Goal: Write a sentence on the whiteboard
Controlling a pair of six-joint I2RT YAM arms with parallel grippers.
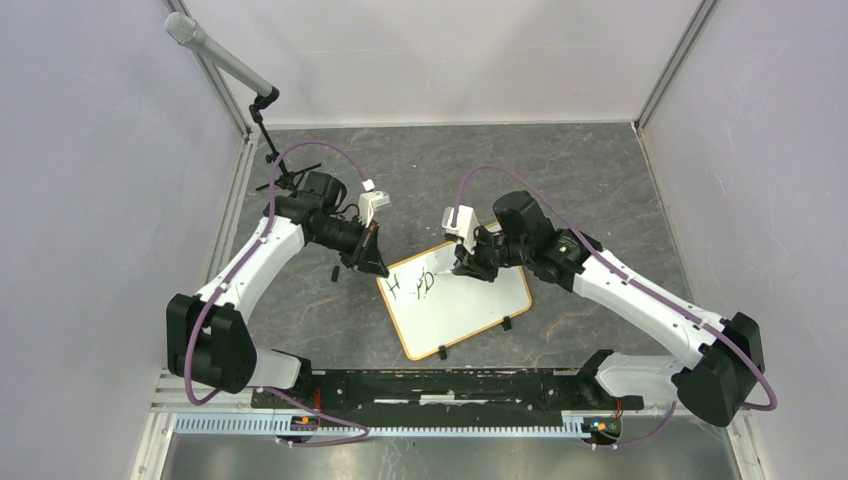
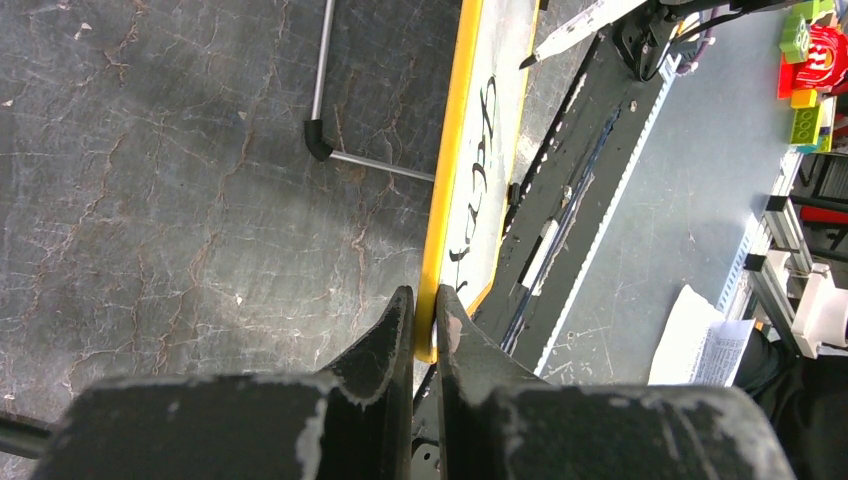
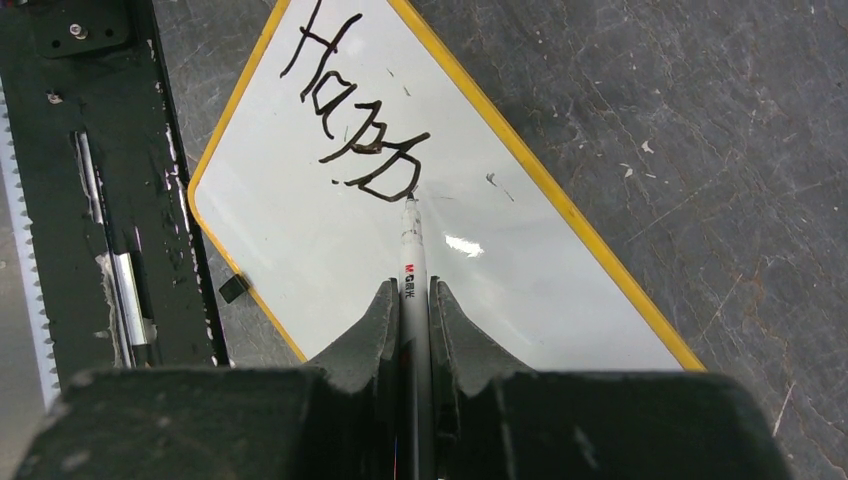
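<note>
The whiteboard point(image 1: 470, 315), white with a yellow-tan frame, stands at a slant on the grey table between the arms. My left gripper point(image 1: 378, 268) is shut on the frame at its far left corner; in the left wrist view the fingertips point(image 2: 427, 292) pinch the yellow edge point(image 2: 450, 180). My right gripper point(image 3: 413, 285) is shut on a grey marker point(image 3: 411, 240), and its tip touches the board point(image 3: 300, 230). The sentence point(image 3: 355, 110) reads "Happ" in dark strokes, with the tip at the end of the last letter. From above the writing point(image 1: 410, 286) sits near the board's upper left.
A microphone on a stand point(image 1: 225, 60) rises at the back left, its tripod legs point(image 1: 290, 175) on the table. A thin metal rod with a black elbow point(image 2: 317, 140) props up the board from behind. The black base rail point(image 1: 440, 385) runs along the near edge. Black clip feet point(image 1: 442, 352) stick out of the board's near side.
</note>
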